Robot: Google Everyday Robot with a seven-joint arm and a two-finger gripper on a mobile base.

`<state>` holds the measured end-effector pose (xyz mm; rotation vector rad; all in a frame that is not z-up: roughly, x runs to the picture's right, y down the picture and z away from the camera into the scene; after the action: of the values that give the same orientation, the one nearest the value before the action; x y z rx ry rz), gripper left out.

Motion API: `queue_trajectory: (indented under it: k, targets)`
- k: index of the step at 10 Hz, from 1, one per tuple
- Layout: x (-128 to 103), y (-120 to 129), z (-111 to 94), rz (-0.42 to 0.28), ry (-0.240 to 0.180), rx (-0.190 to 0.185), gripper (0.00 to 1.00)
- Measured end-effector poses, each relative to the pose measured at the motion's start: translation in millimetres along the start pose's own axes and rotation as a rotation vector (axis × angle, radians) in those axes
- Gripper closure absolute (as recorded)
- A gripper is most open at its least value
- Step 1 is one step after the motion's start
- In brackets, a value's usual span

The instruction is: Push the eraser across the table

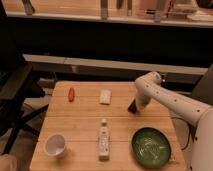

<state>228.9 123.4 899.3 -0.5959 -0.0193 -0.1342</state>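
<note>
The eraser (105, 96) is a small white block lying on the far middle of the light-brown plank table (85, 122). My white arm reaches in from the right. Its dark gripper (133, 107) hangs just above the tabletop, to the right of the eraser and apart from it by a short gap.
A small red object (71, 94) lies at the far left. A white bottle (103, 139) lies on its side near the front middle. A white cup (55, 145) stands front left, a green bowl (151, 147) front right. A dark chair (17, 95) stands to the left.
</note>
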Motion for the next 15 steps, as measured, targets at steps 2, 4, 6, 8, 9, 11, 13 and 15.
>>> queue_trajectory:
  k: [2, 4, 6, 8, 9, 11, 13, 15]
  targets:
    - [3, 0, 0, -0.003, -0.005, -0.001, 1.00]
    - [-12, -3, 0, -0.016, -0.008, -0.004, 1.00]
    - [-13, -4, 0, -0.013, -0.009, -0.003, 1.00]
    - [-11, -3, 1, -0.022, -0.013, -0.004, 1.00]
    - [-11, -3, 1, -0.028, -0.015, -0.005, 1.00]
    - [-19, -3, -1, -0.050, -0.012, -0.005, 1.00]
    - [-37, -6, -1, -0.056, -0.015, -0.006, 1.00]
    - [-35, -7, 0, -0.049, -0.019, -0.006, 1.00]
